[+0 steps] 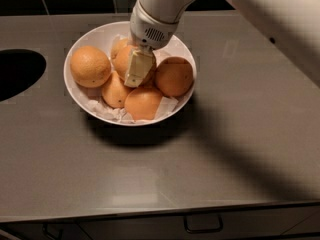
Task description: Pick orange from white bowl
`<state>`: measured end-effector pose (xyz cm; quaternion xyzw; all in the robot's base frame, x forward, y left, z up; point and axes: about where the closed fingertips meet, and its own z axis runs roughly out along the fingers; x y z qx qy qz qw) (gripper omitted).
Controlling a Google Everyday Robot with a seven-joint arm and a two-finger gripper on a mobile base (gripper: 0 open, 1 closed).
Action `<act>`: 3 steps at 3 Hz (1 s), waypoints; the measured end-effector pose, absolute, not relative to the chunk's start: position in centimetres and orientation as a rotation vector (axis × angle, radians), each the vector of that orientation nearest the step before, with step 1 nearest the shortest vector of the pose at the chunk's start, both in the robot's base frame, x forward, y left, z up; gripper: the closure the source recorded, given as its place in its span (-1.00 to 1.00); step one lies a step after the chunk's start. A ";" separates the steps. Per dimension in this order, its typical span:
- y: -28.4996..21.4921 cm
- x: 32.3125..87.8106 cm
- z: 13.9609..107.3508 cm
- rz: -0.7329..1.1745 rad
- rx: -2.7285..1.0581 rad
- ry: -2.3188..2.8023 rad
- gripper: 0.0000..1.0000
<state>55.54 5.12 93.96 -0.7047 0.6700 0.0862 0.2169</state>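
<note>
The white bowl stands on the grey counter, lined with crumpled white paper and holding several oranges. My gripper reaches down into the bowl's middle from the upper right. It sits against the orange, a large round fruit at the bowl's centre, and covers that fruit's right side. Another large round orange lies at the left and one at the right. A smaller pointed one and a rounder one lie at the front.
The white arm crosses the upper right of the view above the counter. A dark round opening is cut into the counter at the left. A drawer handle shows below the counter's front edge.
</note>
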 end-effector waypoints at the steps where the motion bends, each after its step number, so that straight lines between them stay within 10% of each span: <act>1: 5.1 55.5 94.0 0.239 -1.952 1.856 0.92; 3: 5.1 55.5 94.0 0.239 -1.952 1.856 1.00</act>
